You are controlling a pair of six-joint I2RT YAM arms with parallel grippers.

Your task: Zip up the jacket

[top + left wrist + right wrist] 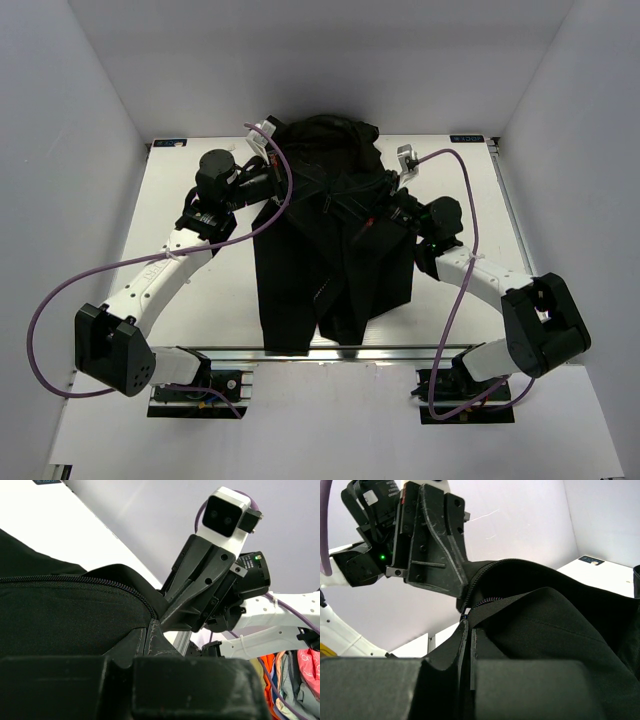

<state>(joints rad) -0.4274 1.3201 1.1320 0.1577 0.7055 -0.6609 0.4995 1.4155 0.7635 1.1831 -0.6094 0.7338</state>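
Your left hand (pixel 124 664) is clamped shut on a fold of the jacket (pixel 335 250), just under its zipper teeth (pixel 90 581). The black jacket lies between the arms on the worktop (pixel 200 300), hem toward the near edge. Your right hand (pixel 467 665) is also closed on jacket fabric, close to the left hand and facing it.

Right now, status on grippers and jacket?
Both shut on jacket: left gripper, right gripper, tips almost meeting. Its zipper teeth run up to the pinch; how far zipped unclear. Nothing in the way.
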